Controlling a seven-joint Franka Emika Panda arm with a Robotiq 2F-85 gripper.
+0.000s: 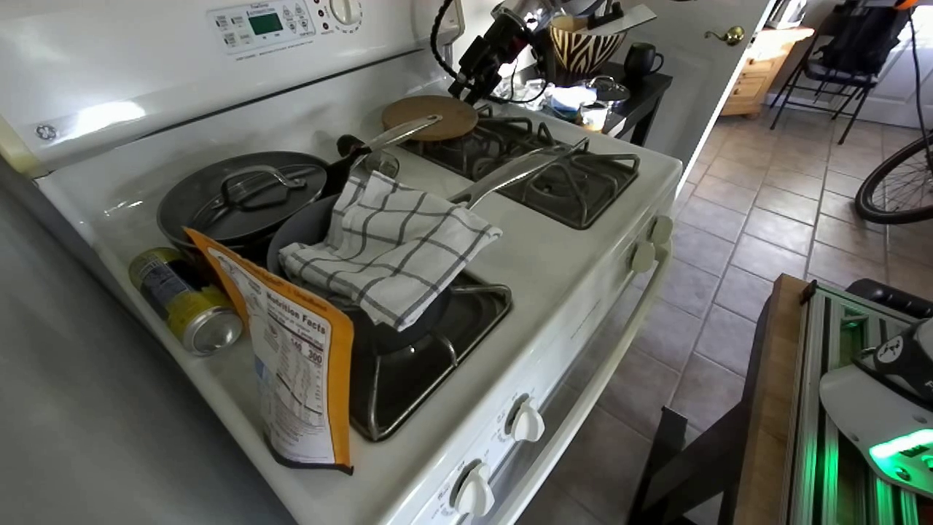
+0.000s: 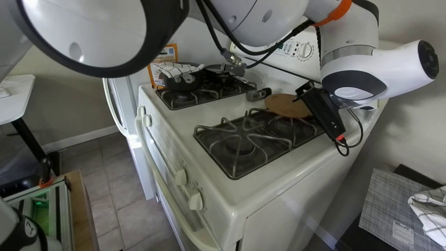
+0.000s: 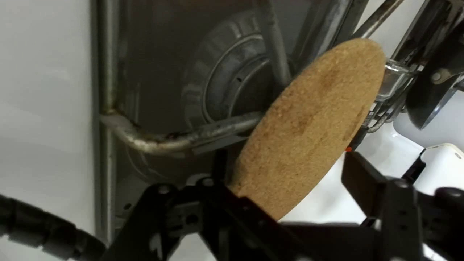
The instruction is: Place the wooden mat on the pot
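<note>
The wooden mat, a flat round tan disc, lies on the rear burner by the control panel. It also shows in an exterior view and, foreshortened, in the wrist view. My gripper is open, its fingers wide apart, with the mat's near edge showing between them. In both exterior views the gripper is at the mat's edge; I cannot tell whether a finger touches it. A dark pot stands on a front burner, partly covered by a checkered cloth. A lidded pan stands behind it.
Pan handles reach across the stove toward the mat. A glass grinder lies near the mat. Raised grates cover the burners. An orange-edged bag and a yellow can are at the stove's far end.
</note>
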